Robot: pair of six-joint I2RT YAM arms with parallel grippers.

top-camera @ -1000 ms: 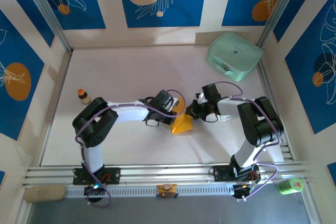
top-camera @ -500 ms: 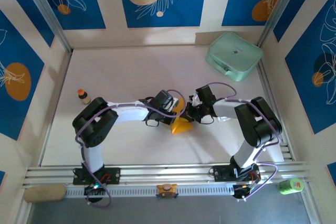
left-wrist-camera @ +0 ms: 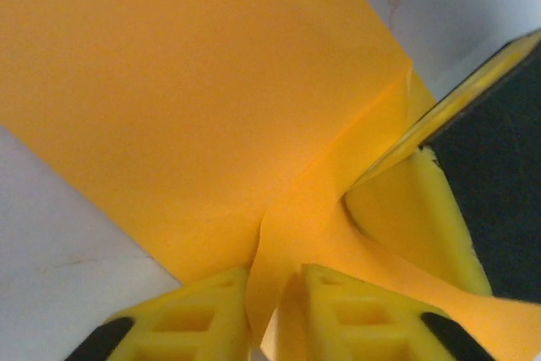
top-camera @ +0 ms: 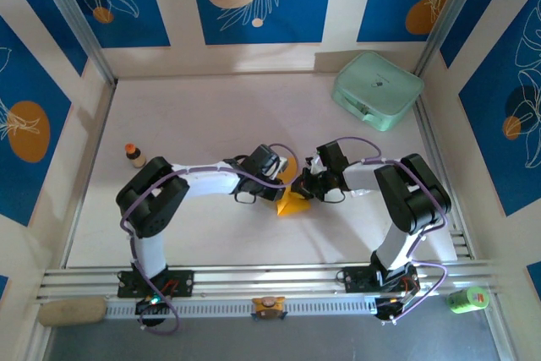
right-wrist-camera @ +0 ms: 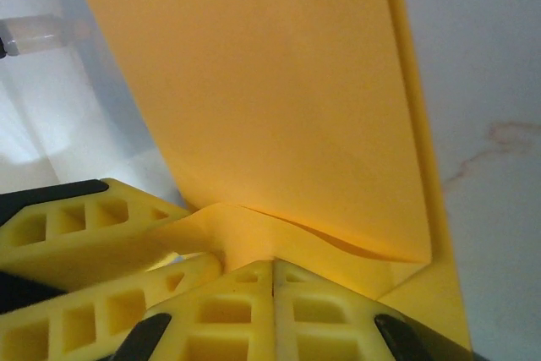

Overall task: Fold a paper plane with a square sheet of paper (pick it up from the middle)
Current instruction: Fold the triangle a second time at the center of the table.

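Paper sheet [top-camera: 292, 203], one; bottle [top-camera: 133, 155], one; case [top-camera: 377, 89], one.

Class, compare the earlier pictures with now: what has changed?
The right gripper moved left toward the left gripper, and the paper between them looks narrower. The left arm, bottle and green case stayed put.

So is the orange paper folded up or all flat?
Folded. From above the square sheet of paper has a pointed, triangular outline, and the right wrist view shows layers overlapping along its edge.
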